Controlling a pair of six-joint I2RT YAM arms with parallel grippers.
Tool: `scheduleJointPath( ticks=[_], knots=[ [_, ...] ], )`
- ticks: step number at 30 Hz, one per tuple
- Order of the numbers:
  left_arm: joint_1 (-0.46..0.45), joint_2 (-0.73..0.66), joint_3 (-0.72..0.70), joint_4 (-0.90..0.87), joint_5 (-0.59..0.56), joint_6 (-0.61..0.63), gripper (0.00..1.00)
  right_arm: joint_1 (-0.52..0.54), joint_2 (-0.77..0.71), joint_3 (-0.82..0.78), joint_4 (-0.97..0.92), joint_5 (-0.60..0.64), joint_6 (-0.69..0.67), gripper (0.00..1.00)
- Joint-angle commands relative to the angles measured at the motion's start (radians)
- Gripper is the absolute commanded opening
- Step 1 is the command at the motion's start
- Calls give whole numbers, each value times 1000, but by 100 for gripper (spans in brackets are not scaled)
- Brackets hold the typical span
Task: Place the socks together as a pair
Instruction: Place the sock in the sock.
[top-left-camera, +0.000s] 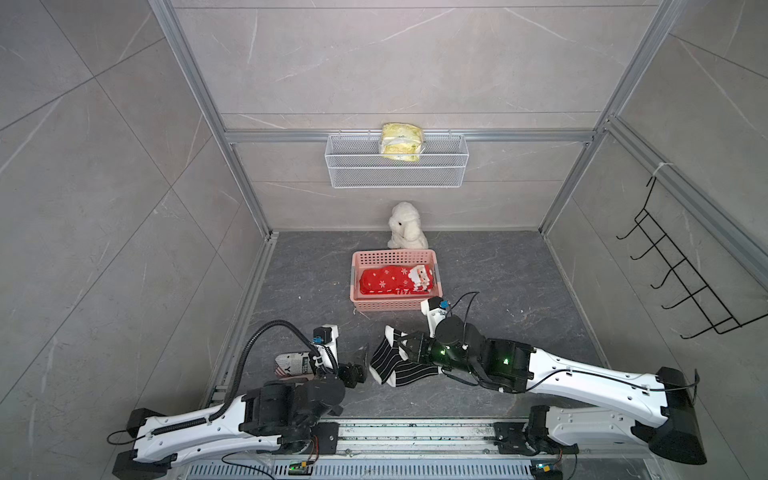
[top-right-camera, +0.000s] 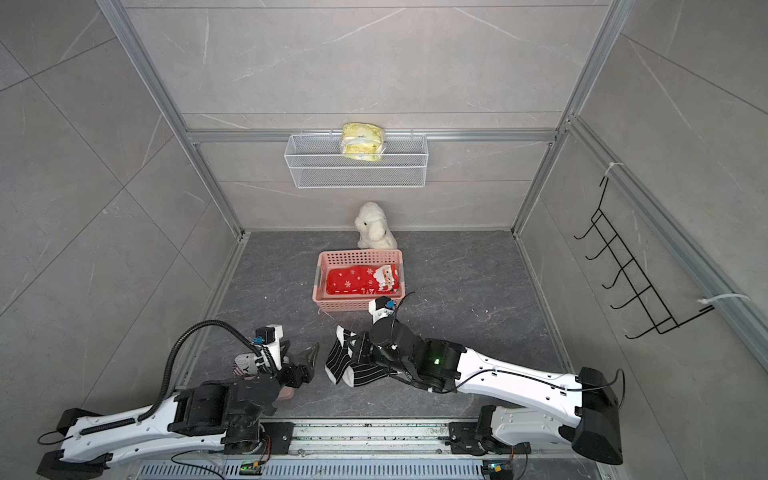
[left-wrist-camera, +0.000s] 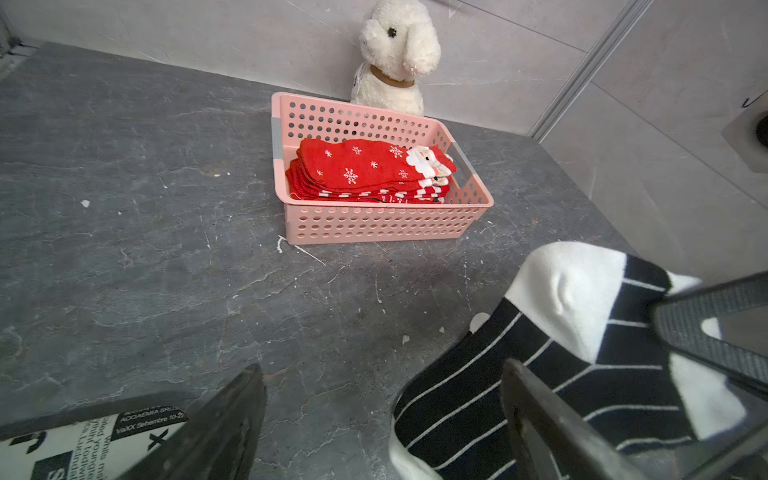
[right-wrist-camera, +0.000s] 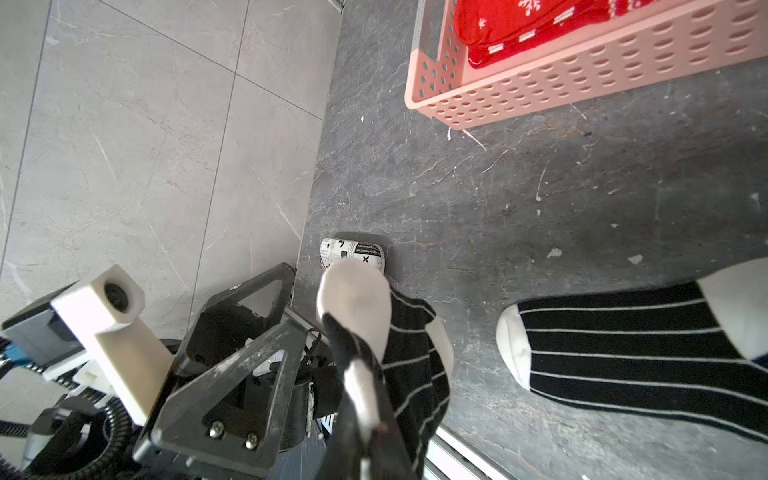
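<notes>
The black socks (top-left-camera: 384, 361) sit on the bench (top-left-camera: 498, 332) at 6 o'clock of the basket (top-left-camera: 390, 306), one pinched in the clenched right end effector (top-left-camera: 405, 347), left end effector (top-left-camera: 359, 365) released at their 9 o'clock; a shallow pinch could slip, leaving them askew.

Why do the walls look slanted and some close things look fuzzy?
In both top views the wide lens splays the frame posts outward; in the left wrist view the fingers of the left hand blur near the lens, though the basket is sharp; in the right wrist view the held sock is soft.
</notes>
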Motion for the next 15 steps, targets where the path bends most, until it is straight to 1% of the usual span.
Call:
scheduleJointPath(
  ticks=[1, 5, 9, 12, 15],
  knots=[
    [-1, 48, 46, -19, -69, -70, 87, 4, 19, -30, 91, 1, 75, 0],
    [-1, 63, 38, -11, -75, -96, 84, 11, 48, -63, 173, -19, 138, 0],
    [-1, 43, 20, -20, -78, -118, 81, 16, 87, -66, 211, -31, 156, 0],
    [-1, 27, 18, -35, -75, -132, 79, 17, 95, -70, 216, -23, 156, 0],
    [-1, 29, 17, -40, -67, -140, 79, 17, 74, -88, 172, 24, 138, 0]
  ],
)
